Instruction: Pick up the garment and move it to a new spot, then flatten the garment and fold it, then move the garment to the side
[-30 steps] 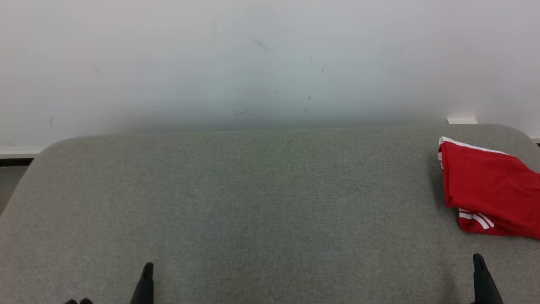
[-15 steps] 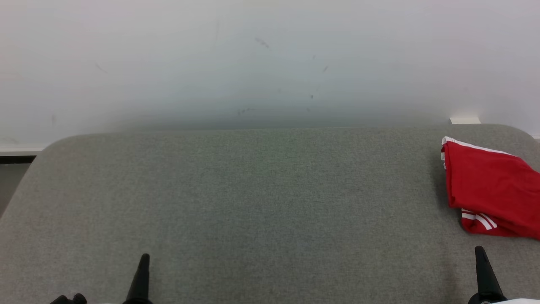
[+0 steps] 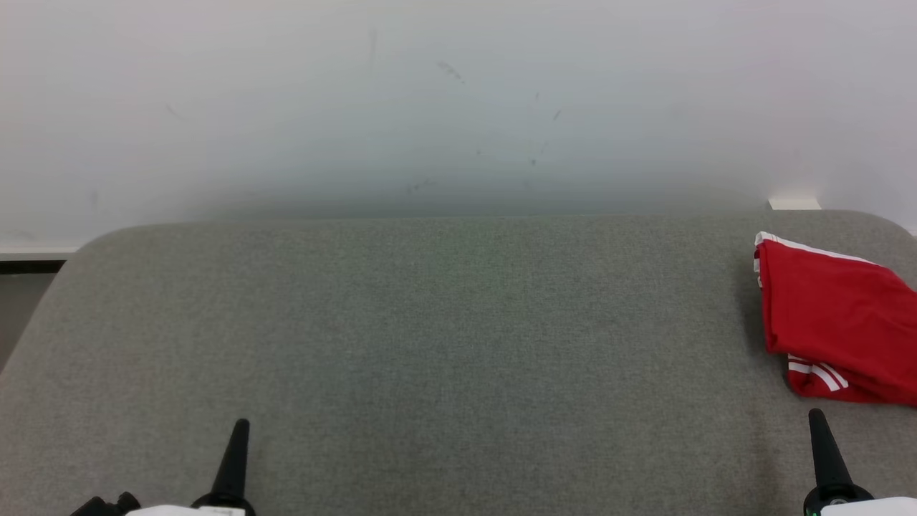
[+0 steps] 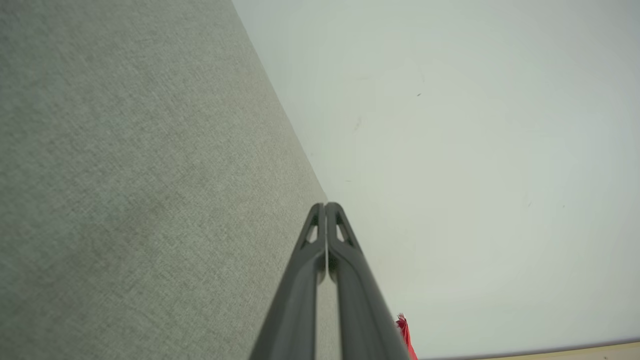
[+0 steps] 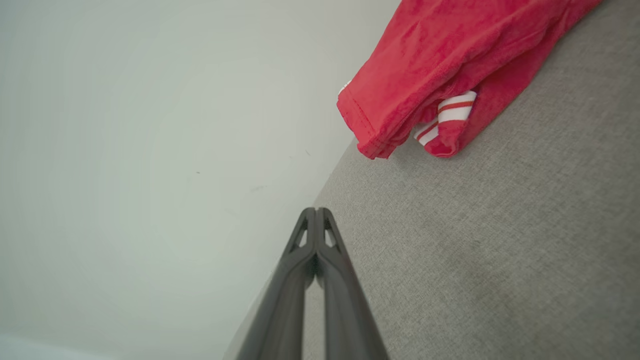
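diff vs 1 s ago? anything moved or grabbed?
Both gripper tips crept up the head view: left gripper and right gripper, pale forearms now showing at the bottom edge. Nothing taken or let go; both stay shut and empty. The red garment lies unmoved at the right end of the grey surface; its slight shift matches the wall marks, so that's the camera.

Grey fabric tabletop (image 3: 430,344); scuffed white wall (image 3: 430,107) behind.

Red garment (image 3: 834,315) at table's (image 3: 430,344) right edge
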